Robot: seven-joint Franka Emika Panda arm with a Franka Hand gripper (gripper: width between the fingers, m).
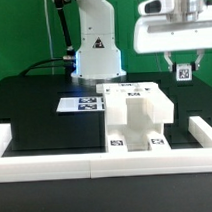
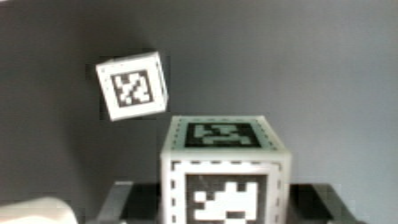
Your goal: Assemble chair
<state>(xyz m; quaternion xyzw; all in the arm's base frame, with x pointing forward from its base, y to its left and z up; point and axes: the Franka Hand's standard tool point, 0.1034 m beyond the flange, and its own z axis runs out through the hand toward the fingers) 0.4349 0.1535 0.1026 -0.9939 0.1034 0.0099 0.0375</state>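
Note:
The partly built white chair [image 1: 139, 115] stands in the middle of the black table, with marker tags on its top and front. My gripper [image 1: 182, 75] hangs raised above the table at the exterior view's right, apart from the chair. It is shut on a small white tagged block [image 1: 182, 73]. In the wrist view that block [image 2: 222, 160] sits upright between the dark fingers [image 2: 135, 200], with tags on its top and its facing side; the gripper [image 2: 222, 208] closes on its upper part. A separate small white tagged piece [image 2: 134, 88] lies on the dark table beyond the block.
The marker board [image 1: 78, 102] lies flat to the exterior view's left of the chair. A long low white border rail [image 1: 57, 168] runs along the front and up both sides. The robot base [image 1: 96, 49] stands at the back. A rounded white shape [image 2: 36, 212] shows at the wrist view's corner.

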